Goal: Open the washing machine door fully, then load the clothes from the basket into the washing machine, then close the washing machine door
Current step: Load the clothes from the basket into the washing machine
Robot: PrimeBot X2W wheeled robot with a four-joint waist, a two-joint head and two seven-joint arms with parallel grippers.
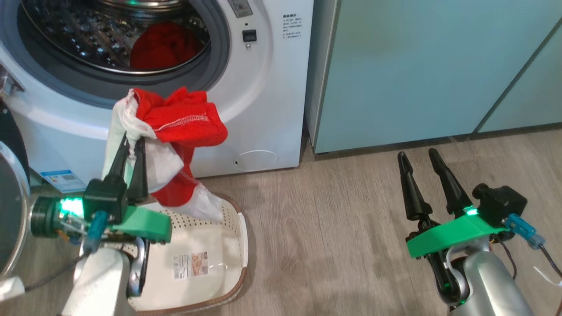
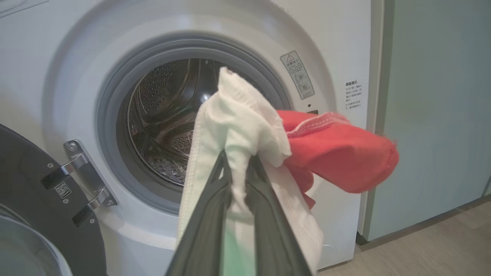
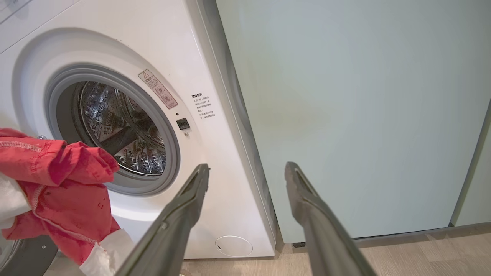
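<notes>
My left gripper [image 1: 133, 143] is shut on a red and white garment [image 1: 175, 127] that hangs above the basket [image 1: 239, 245], its lower end trailing to the basket's far rim. In the left wrist view the fingers [image 2: 215, 191] pinch the garment's white panel [image 2: 238, 126] in front of the washing machine [image 2: 345, 57] opening. Another red garment [image 1: 164, 46] lies inside the steel drum [image 1: 79, 39]. The washing machine door [image 1: 11, 193] stands swung open at the far left. My right gripper [image 1: 420, 156] is open with nothing between its fingers, over the floor to the right.
Pale teal cabinets [image 1: 417, 66] stand right of the washer. Wood-look floor [image 1: 329, 241] lies between the basket and my right arm. The door hinge [image 2: 82, 176] shows at the left of the opening. A label [image 1: 191, 264] lies on the basket's floor.
</notes>
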